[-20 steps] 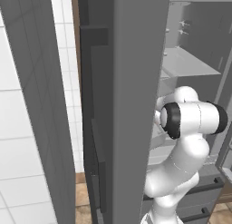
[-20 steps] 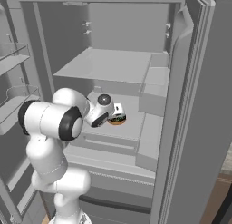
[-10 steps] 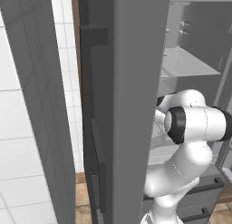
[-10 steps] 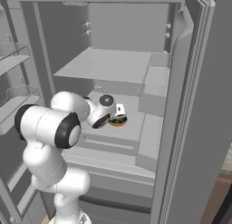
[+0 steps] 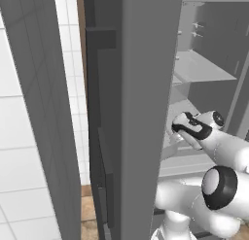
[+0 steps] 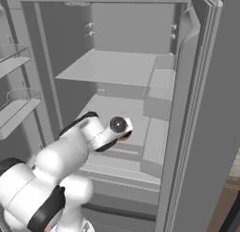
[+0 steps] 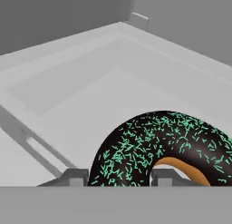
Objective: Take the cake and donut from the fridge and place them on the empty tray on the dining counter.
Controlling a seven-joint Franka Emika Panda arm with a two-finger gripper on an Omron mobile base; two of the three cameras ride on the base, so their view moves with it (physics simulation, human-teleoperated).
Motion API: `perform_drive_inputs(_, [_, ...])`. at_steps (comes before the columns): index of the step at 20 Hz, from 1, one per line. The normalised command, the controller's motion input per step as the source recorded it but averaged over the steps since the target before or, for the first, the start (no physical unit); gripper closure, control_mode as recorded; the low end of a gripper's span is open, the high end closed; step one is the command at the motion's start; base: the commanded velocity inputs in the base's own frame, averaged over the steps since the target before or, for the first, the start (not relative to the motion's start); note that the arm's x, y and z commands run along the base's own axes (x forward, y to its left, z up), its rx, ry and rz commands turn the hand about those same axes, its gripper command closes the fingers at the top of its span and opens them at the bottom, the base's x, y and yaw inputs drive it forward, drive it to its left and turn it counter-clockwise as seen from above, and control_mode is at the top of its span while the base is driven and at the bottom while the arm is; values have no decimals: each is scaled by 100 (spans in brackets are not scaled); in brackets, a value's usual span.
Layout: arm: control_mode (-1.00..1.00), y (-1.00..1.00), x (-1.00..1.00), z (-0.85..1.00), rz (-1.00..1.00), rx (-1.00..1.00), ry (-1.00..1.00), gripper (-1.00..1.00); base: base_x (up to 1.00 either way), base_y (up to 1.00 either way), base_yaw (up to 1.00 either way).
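In the left base view, the open door of the fridge (image 5: 141, 112) was seen edge-on as a tall grey slab down the middle of the frame. White wall tiles (image 5: 34, 137) were shown at the left. At the right, the white arm was reaching past the door toward a pale shelf.

In the right base view, the fridge interior was laid open, with pale grey shelves at the centre and door bins at the left edge. The arm was stretched from the lower left to the middle shelf (image 6: 117, 109). A sliver of brown was visible just beyond the wrist near the centre of the frame, likely the donut (image 6: 125, 135).

In the hand view, the donut was shown large at the lower centre, its near side set between the fingertips (image 7: 74, 177). The end effector (image 7: 118, 178) appeared clamped on the donut. The ring was dark chocolate brown, thickly flecked with green specks, with an orange underside showing at the lower right. It was held roughly flat above the pale shelf floor. For the step in hand, a straight, level withdrawal would be advised, so that the ring is kept clear of the shelf lip and the door.
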Motion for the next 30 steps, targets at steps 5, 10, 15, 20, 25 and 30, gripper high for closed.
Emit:
perform_drive_inputs(5, [-100, 0, -100, 98, 27, -5, -9, 100, 0, 0, 0])
perform_drive_inputs(10, [-100, 1, -91, 100, 19, -8, 4, 100, 0, 0, 0])
perform_drive_inputs(15, [-100, 29, -80, 100, 12, -11, 22, 100, 0, 0, 0])
perform_drive_inputs(20, [-100, 8, -54, 100, 1, -6, 10, 100, 0, 0, 0])
perform_drive_inputs(25, [-100, -2, -79, 95, 1, -1, 0, 100, 0, 0, 0])
perform_drive_inputs(30, [-100, 0, -91, 67, 4, 0, -8, 100, 0, 0, 0])
